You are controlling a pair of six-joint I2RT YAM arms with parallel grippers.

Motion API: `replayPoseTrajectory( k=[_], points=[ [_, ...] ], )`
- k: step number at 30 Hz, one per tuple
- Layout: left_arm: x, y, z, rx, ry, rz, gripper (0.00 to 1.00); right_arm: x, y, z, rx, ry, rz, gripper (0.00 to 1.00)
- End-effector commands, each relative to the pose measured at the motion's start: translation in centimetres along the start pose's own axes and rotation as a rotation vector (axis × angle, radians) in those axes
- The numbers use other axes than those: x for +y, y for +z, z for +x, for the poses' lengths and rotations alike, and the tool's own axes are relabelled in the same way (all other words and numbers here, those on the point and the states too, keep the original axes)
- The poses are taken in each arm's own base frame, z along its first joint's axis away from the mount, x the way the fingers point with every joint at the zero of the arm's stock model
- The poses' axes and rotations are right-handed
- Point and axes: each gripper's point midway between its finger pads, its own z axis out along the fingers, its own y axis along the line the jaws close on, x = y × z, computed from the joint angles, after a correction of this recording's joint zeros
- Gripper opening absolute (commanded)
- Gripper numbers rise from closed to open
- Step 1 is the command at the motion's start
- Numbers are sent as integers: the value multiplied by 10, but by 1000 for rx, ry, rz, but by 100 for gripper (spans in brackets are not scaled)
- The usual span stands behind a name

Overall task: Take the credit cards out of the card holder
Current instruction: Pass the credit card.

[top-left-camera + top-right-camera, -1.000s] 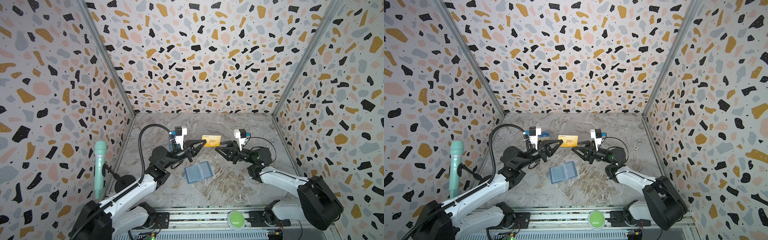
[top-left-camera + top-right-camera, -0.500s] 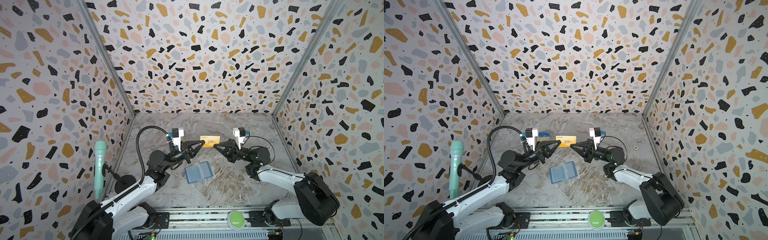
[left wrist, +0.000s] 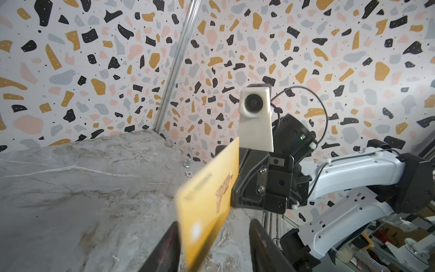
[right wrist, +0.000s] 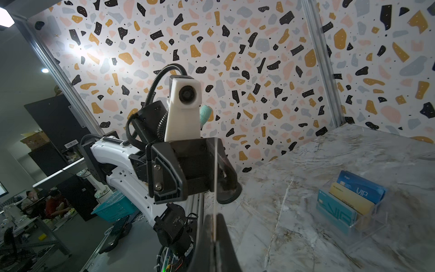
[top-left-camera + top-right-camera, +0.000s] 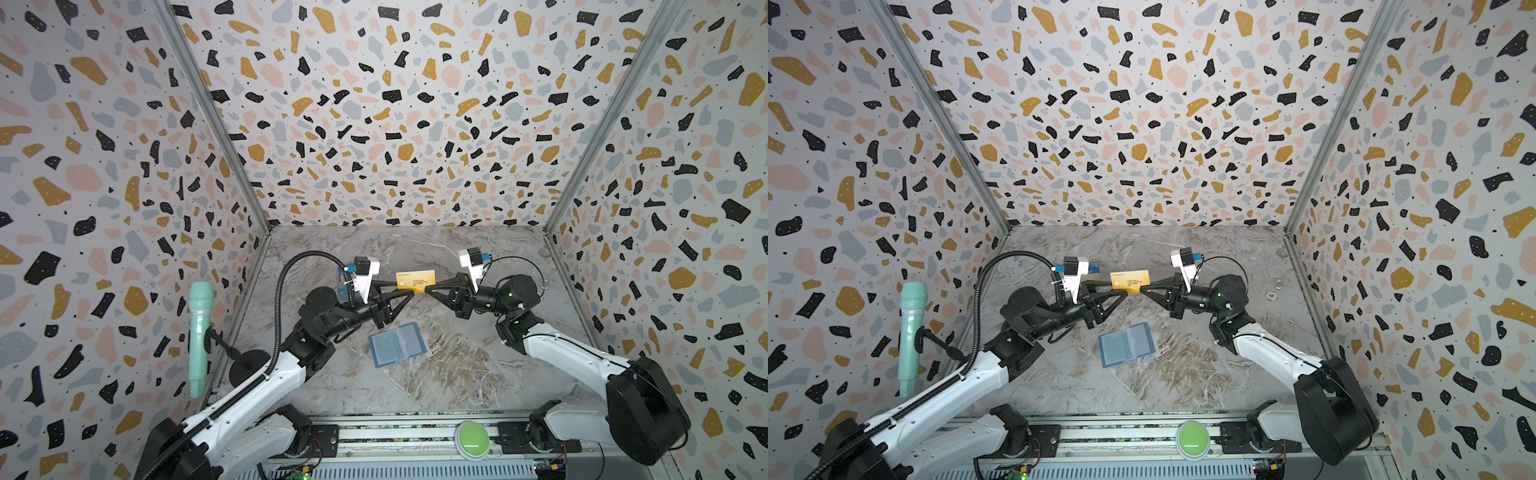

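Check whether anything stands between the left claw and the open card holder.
Nothing visible does. The card holder lies open on the table, nearer the front than the left claw. The yellow card, gripped by the right claw, sits between the left claw's open jaws, not on that path.

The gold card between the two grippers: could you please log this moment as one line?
gold card: in the air | right gripper: shut on gold card | left gripper: open | card holder: lying open on table
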Motion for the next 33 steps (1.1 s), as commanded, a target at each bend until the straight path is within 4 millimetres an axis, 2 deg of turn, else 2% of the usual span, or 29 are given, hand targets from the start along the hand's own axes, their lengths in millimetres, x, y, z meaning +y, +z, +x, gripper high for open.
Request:
replayPoseTrajectory(
  k=[1, 8, 13, 16, 23, 33],
  points=[
    [3, -11, 7, 145, 178, -67, 52, 11, -10, 29, 184, -39, 10, 0],
    [-7, -16, 16, 280, 275, -15, 51, 18, -23, 54, 333, -23, 26, 0],
    [-23, -18, 26, 365, 321, 99, 51, 27, -23, 58, 356, -28, -30, 0],
    [-27, -20, 37, 415, 326, 149, 50, 26, -22, 59, 371, -27, -35, 0],
    [-27, -14, 54, 457, 294, 218, 42, 30, -16, 65, 400, -38, -72, 0],
    [-24, -12, 65, 498, 295, 248, 42, 37, -14, 67, 411, -65, -96, 0]
  ],
)
